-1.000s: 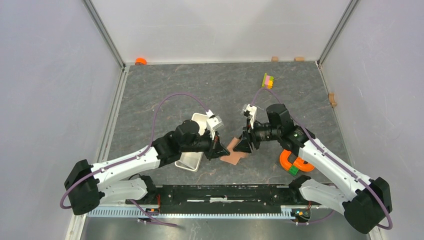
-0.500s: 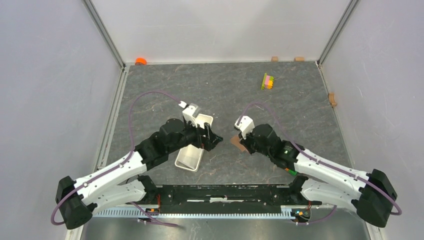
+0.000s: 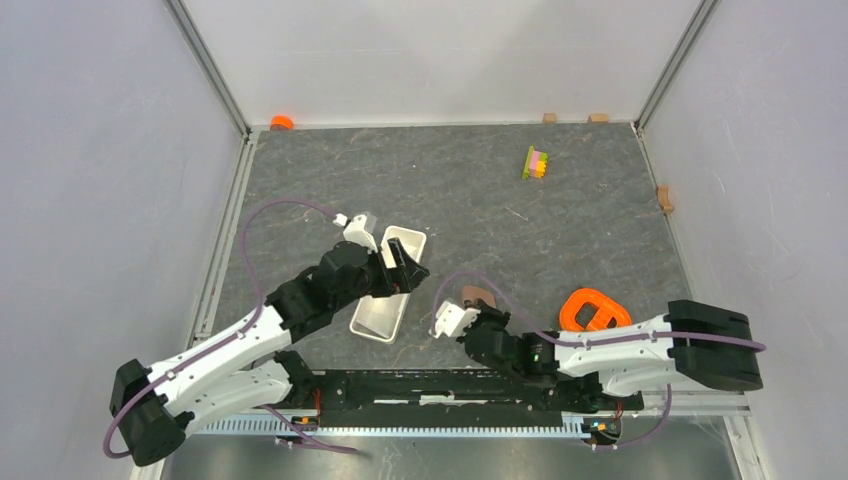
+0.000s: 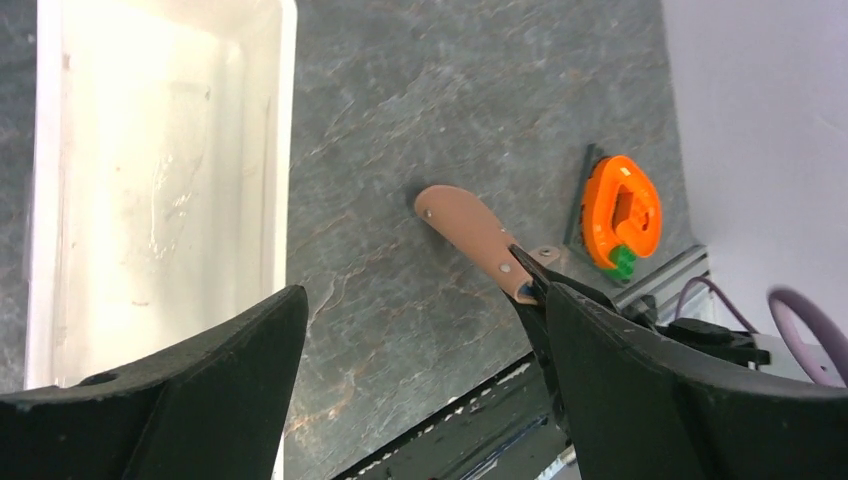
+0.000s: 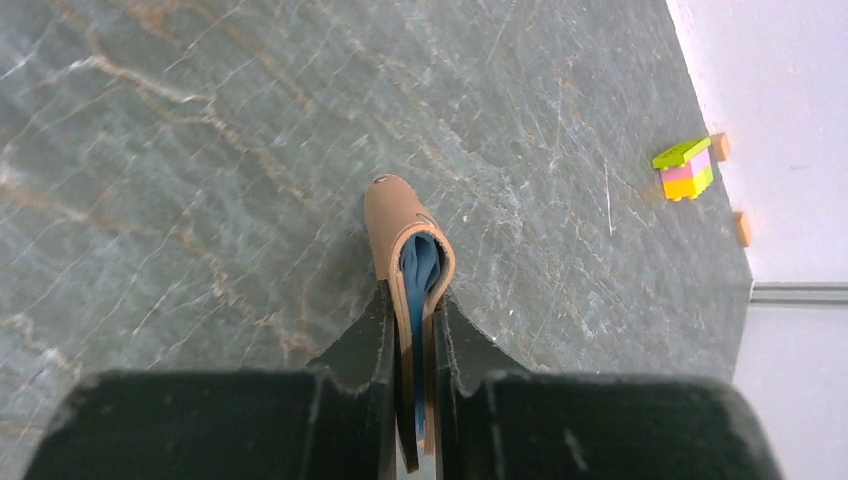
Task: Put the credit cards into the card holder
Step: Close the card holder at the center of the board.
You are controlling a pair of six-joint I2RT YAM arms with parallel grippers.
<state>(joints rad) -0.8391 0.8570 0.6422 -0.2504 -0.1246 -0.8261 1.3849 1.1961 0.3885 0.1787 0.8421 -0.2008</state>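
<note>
The right fingers (image 5: 352, 365) are pinching the holder (image 5: 398, 225) edge-up, card (image 5: 418, 268) tucked inside, long axis pointing to their 12 o'clock, while the left fingers (image 4: 200, 392) are hanging open at its 10 o'clock.

We count two robot arms, a left arm (image 3: 250, 335) and a right arm (image 3: 640, 350). There is one brown card holder (image 5: 390, 215) with blue cards (image 5: 418, 265) inside, number unclear. We also count one white tray (image 3: 380, 318), one orange loop (image 3: 592, 308), one brick stack (image 3: 537, 162), one small orange cap (image 3: 282, 122) and at least three tan blocks (image 3: 549, 117).
</note>
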